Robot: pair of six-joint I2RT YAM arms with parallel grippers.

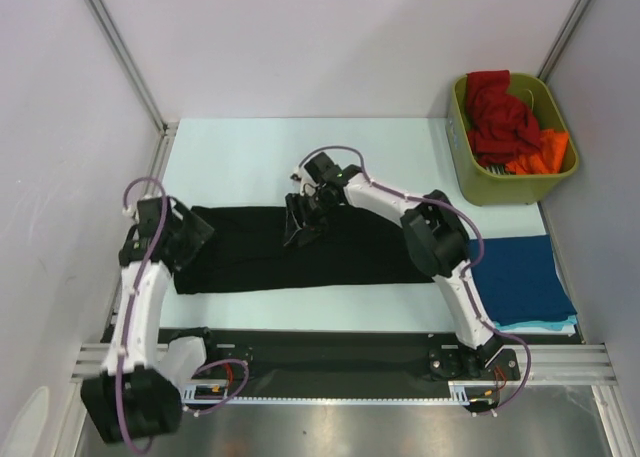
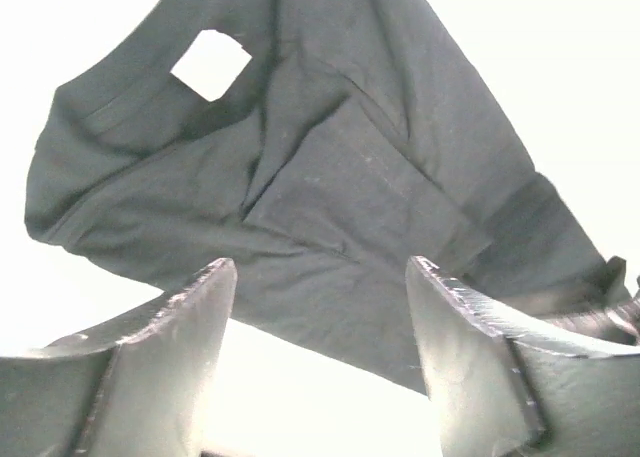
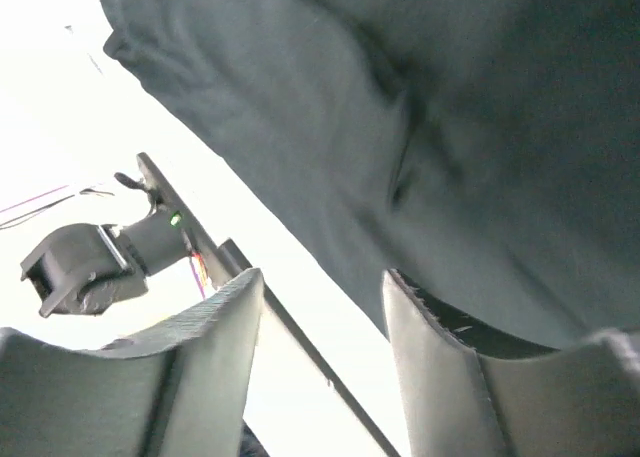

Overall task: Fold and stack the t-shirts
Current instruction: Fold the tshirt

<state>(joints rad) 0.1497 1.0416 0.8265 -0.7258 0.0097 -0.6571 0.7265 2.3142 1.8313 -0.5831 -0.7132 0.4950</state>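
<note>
The soft black t-shirt (image 1: 300, 247) lies half folded in a long strip, just ahead of the left gripper (image 2: 320, 277) and under the right gripper (image 1: 300, 227). Both grippers have their jaws apart and hold nothing. One dark blue folded shirt (image 1: 520, 277) is done, well to the right of the right gripper. A red shirt (image 1: 495, 112) and an orange shirt (image 1: 535, 152) wait in the olive-green plastic bin (image 1: 500, 189).

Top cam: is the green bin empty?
No, the green bin holds a red shirt and an orange one.

The pale blue desk (image 1: 250, 157) is carrying a long folded black cloth t-shirt (image 1: 350, 255) across its middle, a folded dark blue t-shirt (image 1: 520, 277) stacked over a teal one (image 1: 548, 327) at its right, and an olive-green plastic bin (image 1: 505, 190) far right.
</note>
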